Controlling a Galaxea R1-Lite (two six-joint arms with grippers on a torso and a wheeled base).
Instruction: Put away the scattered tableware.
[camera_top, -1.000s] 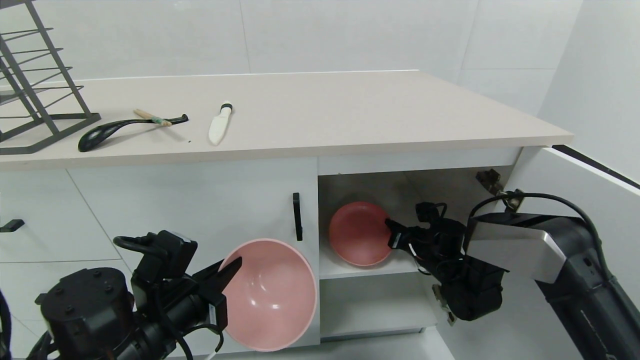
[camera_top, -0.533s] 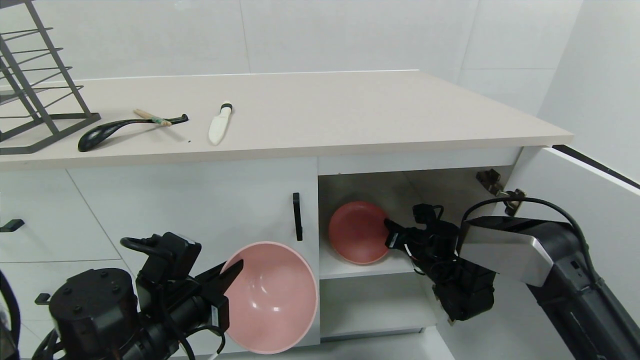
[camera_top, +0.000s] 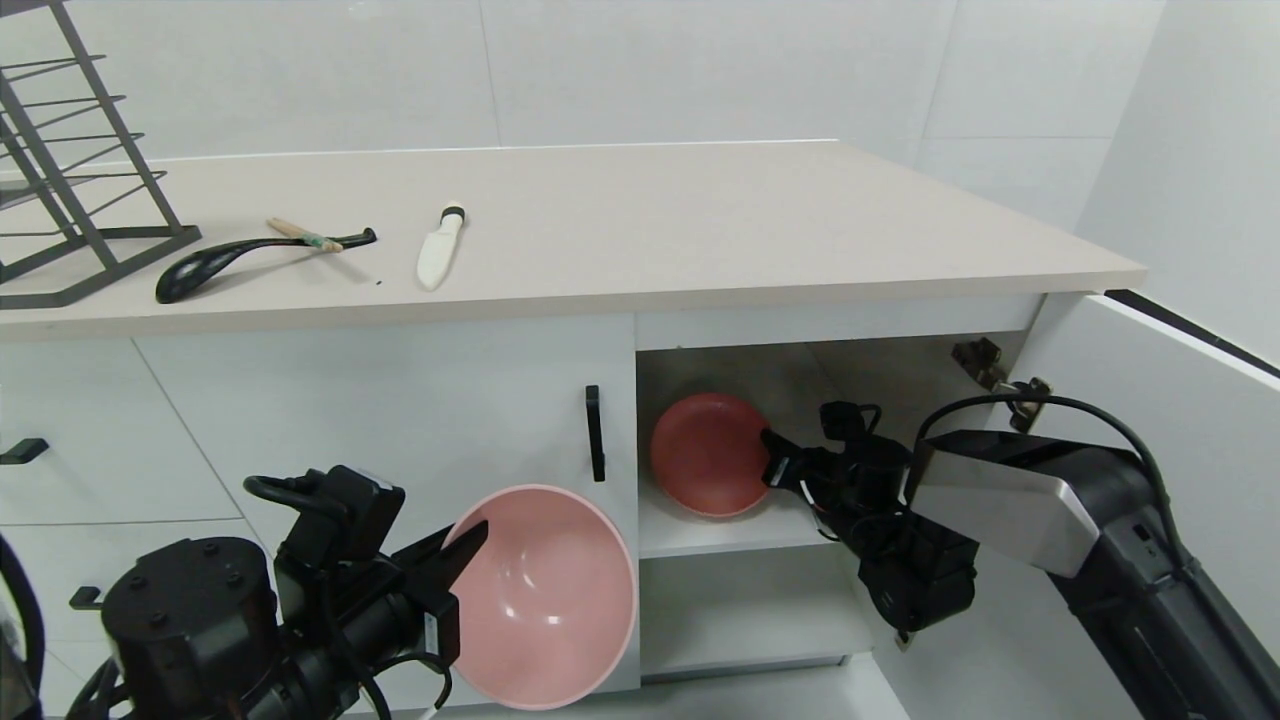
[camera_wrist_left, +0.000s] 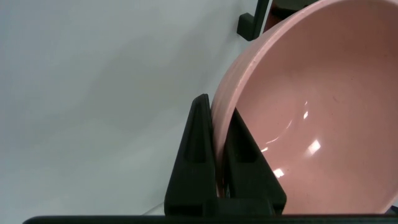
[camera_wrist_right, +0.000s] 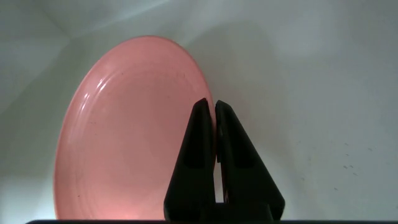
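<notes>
Left gripper (camera_top: 455, 570) is hanging low in front of the closed cabinet door (camera_top: 400, 420), below and to the left of its black handle (camera_top: 594, 432). Fingers are pinching the rim of the pink bowl (camera_top: 545, 595), one inside the wall, one outside. Bowl is being held on its side, hollow facing out into the room, clear of the floor and the shelves.

Right gripper (camera_top: 770, 455) is reaching into the open cabinet compartment, just right of that closed door. Its fingers are pressing together on the right edge of the red plate (camera_top: 705, 455). Plate is standing nearly on edge, face turned toward the room, over the upper shelf (camera_top: 720, 530). Its lower edge is sitting down near the shelf board; I cannot tell whether it is touching. A lower shelf (camera_top: 740, 610) is showing beneath. The compartment's own door (camera_top: 1150, 400) is swung wide open at the far right.

Up on the countertop (camera_top: 700, 230), three pieces are lying toward the left end: a black ladle (camera_top: 215, 260), a wooden stick with a green band (camera_top: 300, 236) lying across the ladle's handle, and a white knife (camera_top: 440, 250) a little to the right, apart from both. A dark wire rack (camera_top: 70, 170) is standing at the far left corner, beside the ladle's bowl end
</notes>
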